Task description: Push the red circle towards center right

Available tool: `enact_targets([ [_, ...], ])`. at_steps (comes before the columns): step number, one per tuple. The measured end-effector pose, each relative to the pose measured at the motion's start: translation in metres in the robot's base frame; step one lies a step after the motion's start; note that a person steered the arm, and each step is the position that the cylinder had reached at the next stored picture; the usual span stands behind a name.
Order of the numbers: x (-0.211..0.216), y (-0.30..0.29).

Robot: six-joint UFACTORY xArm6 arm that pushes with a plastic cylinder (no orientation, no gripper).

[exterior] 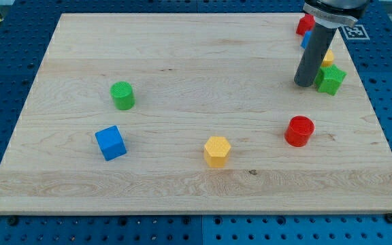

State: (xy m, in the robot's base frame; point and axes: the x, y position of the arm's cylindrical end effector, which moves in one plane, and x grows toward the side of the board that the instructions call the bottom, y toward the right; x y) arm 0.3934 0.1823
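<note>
Since the red circle [299,131] lies in the lower right part of the worktop [182,61], a little below the middle of the right edge, I judge that only a short push is needed, mostly towards 2 o'clock. My tip [304,84] rests well above it, at about 12 o'clock from the circle, just beside the green star [331,79], which is at 3 o'clock from the tip. To push well, I think the tip should first go around the circle to its 8 o'clock side without touching it, then press through its middle, slowly, so it does not slip off sideways. The push should stop before the circle reaches the green star. This arm has no jaws, only the rod, so nothing opens, closes or grips.

Further out, the yellow hexagon [217,150] is at 8 o'clock from the circle, well apart, then the blue cube [110,143] and the green cylinder [122,95] far towards 9 o'clock.

Behind the rod, a yellow block [328,57], a blue block [305,39] and a second red block [305,24] are partly hidden; their shapes I cannot tell. The arm itself is cut off at the view's top.
</note>
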Motion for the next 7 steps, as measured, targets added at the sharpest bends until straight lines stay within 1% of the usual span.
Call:
enact_targets([
  [1, -0.015, -0.061],
  [2, -0.005, -0.124],
  [3, 0.060, -0.125],
  [4, 0.114, -0.125],
  [5, 0.114, -0.125],
  [7, 0.118, -0.039],
])
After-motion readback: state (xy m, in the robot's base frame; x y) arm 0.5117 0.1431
